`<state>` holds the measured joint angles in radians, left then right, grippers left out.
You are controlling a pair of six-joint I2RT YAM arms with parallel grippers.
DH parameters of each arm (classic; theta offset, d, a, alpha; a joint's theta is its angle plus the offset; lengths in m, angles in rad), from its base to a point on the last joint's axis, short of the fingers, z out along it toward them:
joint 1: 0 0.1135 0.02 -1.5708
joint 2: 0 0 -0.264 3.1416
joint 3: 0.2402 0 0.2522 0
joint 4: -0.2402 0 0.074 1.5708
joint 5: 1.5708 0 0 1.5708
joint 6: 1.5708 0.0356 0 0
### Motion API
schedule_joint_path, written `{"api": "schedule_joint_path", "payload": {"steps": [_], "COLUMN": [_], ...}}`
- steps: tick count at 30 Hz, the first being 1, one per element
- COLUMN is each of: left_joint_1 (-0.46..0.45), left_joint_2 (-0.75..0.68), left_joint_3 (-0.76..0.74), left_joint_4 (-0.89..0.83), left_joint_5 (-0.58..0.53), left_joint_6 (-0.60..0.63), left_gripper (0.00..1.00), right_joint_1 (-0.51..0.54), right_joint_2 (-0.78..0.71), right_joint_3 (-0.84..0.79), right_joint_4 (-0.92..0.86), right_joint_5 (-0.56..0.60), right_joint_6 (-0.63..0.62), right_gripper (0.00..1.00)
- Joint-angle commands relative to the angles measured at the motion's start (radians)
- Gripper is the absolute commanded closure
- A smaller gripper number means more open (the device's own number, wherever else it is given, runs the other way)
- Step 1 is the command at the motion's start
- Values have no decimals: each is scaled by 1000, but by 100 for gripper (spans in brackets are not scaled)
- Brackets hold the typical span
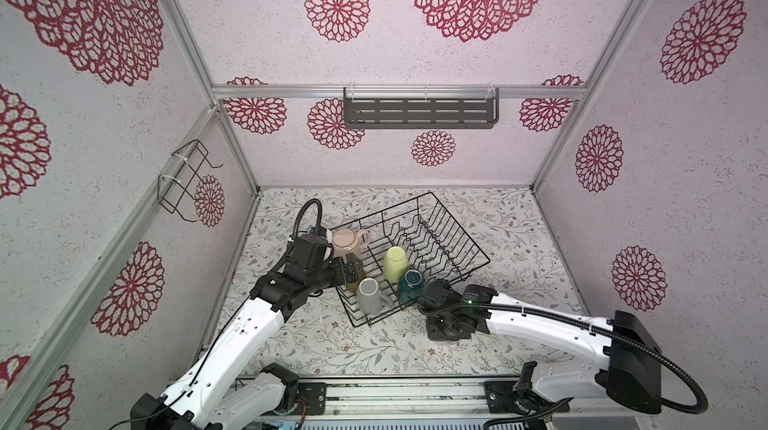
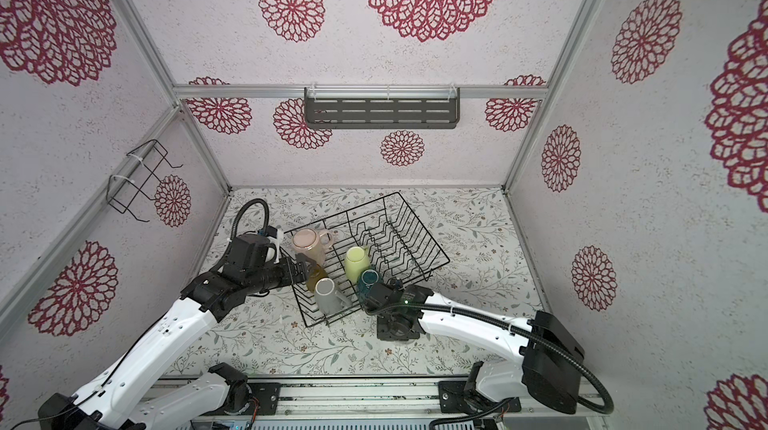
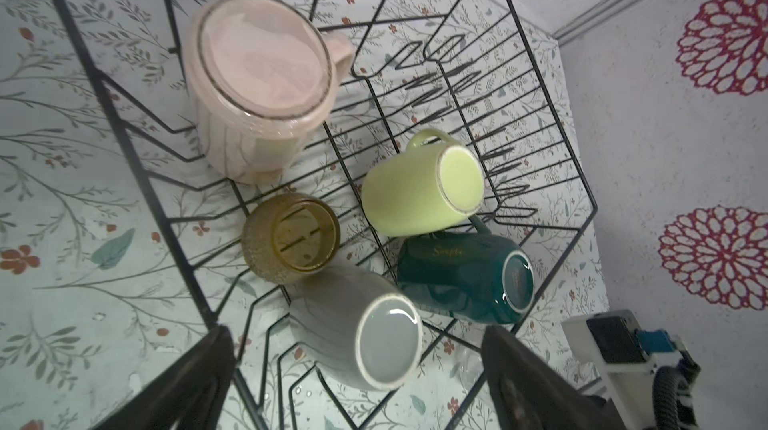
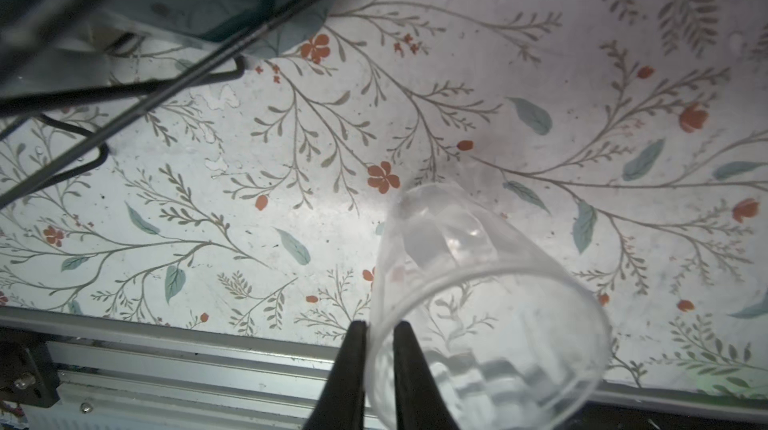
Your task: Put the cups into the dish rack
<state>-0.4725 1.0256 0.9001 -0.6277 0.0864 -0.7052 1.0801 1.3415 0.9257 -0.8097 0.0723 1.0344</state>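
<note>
Nearest to us, the right gripper (image 4: 380,326) was clamped on the small clear glass (image 4: 482,303), with the rim pinched between its two fingers. The glass hung tilted over the floral table (image 4: 270,199), just outside the near right edge of the dish rack (image 4: 166,85). We could not tell whether its base touched the table.

A little farther in, the left gripper (image 3: 356,330) stood spread wide and held nothing. It hovered over the rack's near left part. In the left wrist view, its fingers (image 3: 199,382) framed the light grey mug (image 3: 361,336).

That mug sat base up and tilted in the rack's near corner. Just beside it, towards the right arm, the dark teal mug (image 3: 461,278) lay leaning inside the rim, gold script on its side. On the grey mug's other side stood the amber glass tumbler (image 3: 291,236). In both top views it was partly hidden under the left gripper.

Beyond the teal mug we saw the pale yellow-green mug (image 1: 395,263), base up and tilted, close against the teal one. Farther still, the large pink mug (image 1: 347,243) stood base up by the rack's left rim. Its handle pointed towards the zigzag dividers (image 1: 419,241), which filled the rack's far half (image 1: 459,225).

On the back wall hung a grey slotted shelf (image 1: 419,113). A black wire holder (image 1: 185,182) hung on the left wall.
</note>
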Motion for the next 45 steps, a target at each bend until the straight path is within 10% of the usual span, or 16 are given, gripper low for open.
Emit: {"api": "schedule_joint_path", "payload": {"steps": [1,14,33,45], "left_joint_1": [-46,-265,-737,-784], "left_joint_2": [-14,18,484,765], "left_joint_3": [10,103,403,579], "left_joint_4": [-10,-38,-96,-292], "left_joint_5": [-57,-144,-116,-139], "left_joint_6": [-32,-80,-85,-86], "left_gripper": [4,9,16,22], "right_joint_1": [6,-16,-1079,-1157], "right_joint_2": [20,-150,-372,-427], "right_joint_3": [-25,149,-73,-160], "right_joint_4": [32,-259,22,66], "right_joint_5": [-29,218,-204,-202], "right_joint_6": [-2,-13,-237,-262], "right_gripper": [79,51,35,33]}}
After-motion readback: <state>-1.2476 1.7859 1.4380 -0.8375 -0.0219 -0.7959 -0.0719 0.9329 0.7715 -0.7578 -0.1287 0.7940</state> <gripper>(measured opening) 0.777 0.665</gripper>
